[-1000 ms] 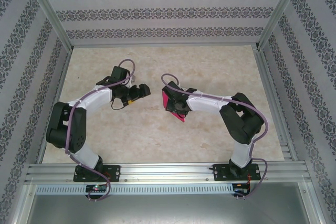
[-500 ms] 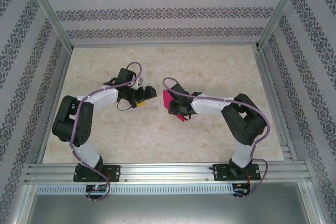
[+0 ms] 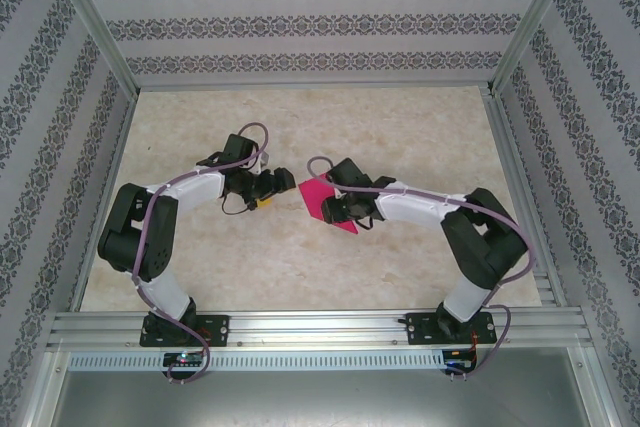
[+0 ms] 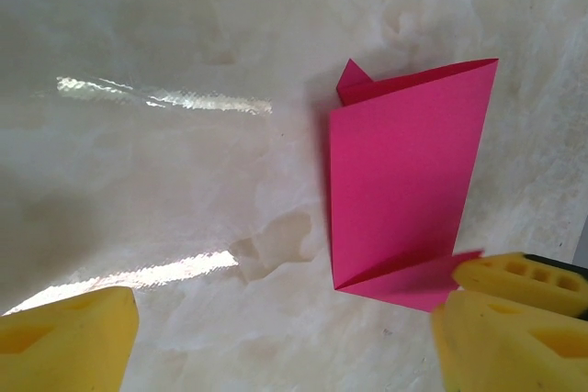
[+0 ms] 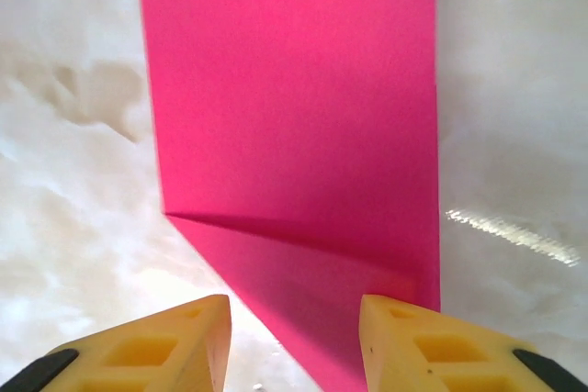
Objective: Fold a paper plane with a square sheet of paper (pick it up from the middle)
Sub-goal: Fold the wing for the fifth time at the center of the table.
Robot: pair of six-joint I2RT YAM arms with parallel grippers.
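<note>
The square sheet of paper [image 3: 318,199] is magenta-pink and lies partly folded on the table between my two grippers. In the left wrist view the sheet of paper [image 4: 404,172] shows a crease and a small raised flap at its far corner. My left gripper [image 3: 283,183] is open just left of it, its jaws [image 4: 285,346] wide and empty. My right gripper [image 3: 336,209] is open over the sheet's right end. In the right wrist view a folded flap of the sheet of paper [image 5: 294,117] runs down between the right gripper's [image 5: 294,330] parted fingers. A finished paper plane is out of view.
The marble-patterned table [image 3: 400,137] is walled in by aluminium rails [image 3: 512,177] and patterned panels. Another yellow fingertip [image 4: 519,274] sits at the sheet's near corner, beside my left gripper's right finger.
My left gripper has moved right, closer to the sheet. The right arm has drawn back to the right, and more of the pink sheet now lies uncovered on the table.
</note>
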